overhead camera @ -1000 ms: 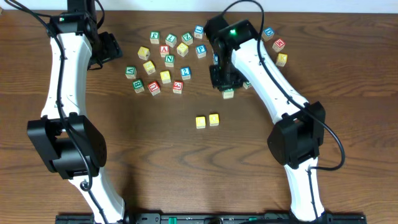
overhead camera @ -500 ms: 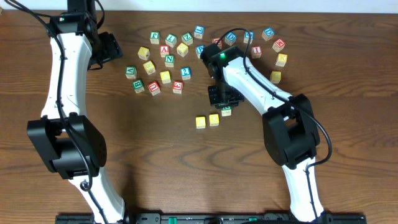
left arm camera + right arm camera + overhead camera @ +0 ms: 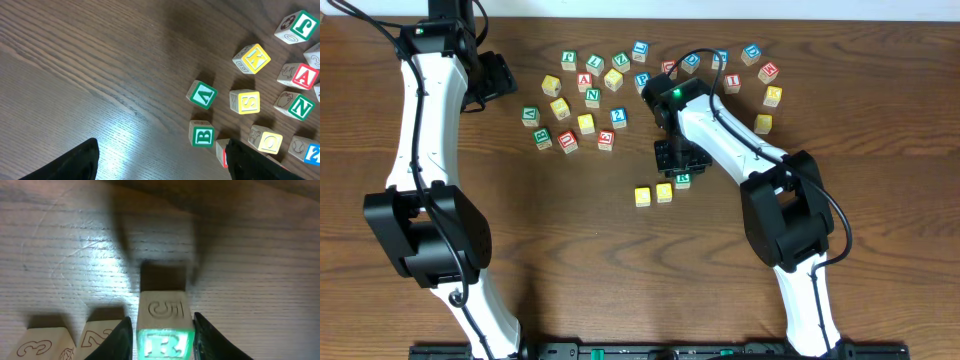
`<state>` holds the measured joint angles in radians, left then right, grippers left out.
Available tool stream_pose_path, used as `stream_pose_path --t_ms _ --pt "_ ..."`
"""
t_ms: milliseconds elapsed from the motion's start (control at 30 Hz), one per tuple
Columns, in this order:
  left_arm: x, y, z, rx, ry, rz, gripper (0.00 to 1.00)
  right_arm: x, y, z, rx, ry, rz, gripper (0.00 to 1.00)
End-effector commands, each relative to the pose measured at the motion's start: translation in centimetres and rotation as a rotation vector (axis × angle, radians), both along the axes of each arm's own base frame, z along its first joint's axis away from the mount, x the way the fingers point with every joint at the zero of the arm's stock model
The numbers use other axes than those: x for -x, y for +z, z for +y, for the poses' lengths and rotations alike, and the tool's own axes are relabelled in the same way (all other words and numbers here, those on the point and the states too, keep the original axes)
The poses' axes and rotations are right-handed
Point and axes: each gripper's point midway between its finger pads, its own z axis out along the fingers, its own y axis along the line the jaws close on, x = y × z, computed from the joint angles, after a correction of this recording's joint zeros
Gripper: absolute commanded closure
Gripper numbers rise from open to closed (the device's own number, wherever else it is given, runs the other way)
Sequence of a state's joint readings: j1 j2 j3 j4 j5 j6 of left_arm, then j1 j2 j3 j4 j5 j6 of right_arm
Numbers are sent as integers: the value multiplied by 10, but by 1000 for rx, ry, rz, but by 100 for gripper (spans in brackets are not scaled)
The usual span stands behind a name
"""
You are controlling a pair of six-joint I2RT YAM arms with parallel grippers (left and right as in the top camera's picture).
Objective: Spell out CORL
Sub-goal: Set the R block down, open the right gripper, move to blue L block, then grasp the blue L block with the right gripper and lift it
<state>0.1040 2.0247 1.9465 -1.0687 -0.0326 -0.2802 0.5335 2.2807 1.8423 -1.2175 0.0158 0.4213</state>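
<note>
My right gripper is opening around a green R block with a carved 5 on its side. It is letting go of the block low at the table, just right of two yellow blocks standing side by side in the middle. Those two show in the right wrist view at the lower left. My left gripper is open and empty at the back left, above bare wood next to a green B block.
Several loose letter blocks lie scattered at the back centre, and more at the back right. The left wrist view shows some of them, such as a yellow K and a yellow S.
My right arm carried the R block from the back cluster down toward the two yellow blocks and lowered it beside them. The left arm has not moved.
</note>
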Motion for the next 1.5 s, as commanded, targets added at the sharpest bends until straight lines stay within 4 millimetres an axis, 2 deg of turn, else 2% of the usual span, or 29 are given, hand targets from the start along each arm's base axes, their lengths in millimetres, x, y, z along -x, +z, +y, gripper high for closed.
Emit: stream_pose_path --t_ms 0,100,167,233,300,367,467,567,633,733,833,933,967,1100,1200,1267,1467 --pt "-5 12 3 -21 -11 -28 20 4 0 3 10 3 -1 66" --pt "-5 12 3 -21 -11 -28 20 4 0 5 8 7 -5 67" --pt "-5 12 3 -21 -11 -28 20 1 1 5 3 5 -14 71" --pt "-5 12 3 -21 -11 -28 20 -5 7 5 -8 -2 -31 72" --pt "-5 12 3 -21 -11 -28 20 -14 22 5 -27 -3 -62 71" --pt "-5 12 3 -21 -11 -28 20 -29 51 4 -59 1 -119 69" --pt "-5 12 3 -21 -11 -28 20 -53 90 -4 -83 -16 -219 60" --pt "-5 12 3 -21 -11 -28 20 -81 114 -16 -113 -64 -319 59" --pt "-5 12 3 -21 -11 -28 20 -94 116 -22 -128 -98 -354 58" --pt "-5 12 3 -21 -11 -28 20 -120 108 -31 -146 -143 -416 56" --pt "-5 12 3 -21 -11 -28 20 -147 88 -47 -104 -215 -486 49" --pt "-5 12 3 -21 -11 -28 20 -162 73 -50 -107 -229 -506 45" --pt "-5 12 3 -21 -11 -28 20 -169 61 -52 -107 -236 -510 44" --pt "-5 12 3 -21 -11 -28 20 -178 26 -53 -91 -241 -494 44" --pt "-5 12 3 -21 -11 -28 20 -181 9 -54 -77 -243 -484 44" --pt "-5 12 3 -21 -11 -28 20 -182 3 -55 -75 -245 -484 44" --pt "-5 12 3 -21 -11 -28 20 -185 4 -56 -79 -248 -494 45"
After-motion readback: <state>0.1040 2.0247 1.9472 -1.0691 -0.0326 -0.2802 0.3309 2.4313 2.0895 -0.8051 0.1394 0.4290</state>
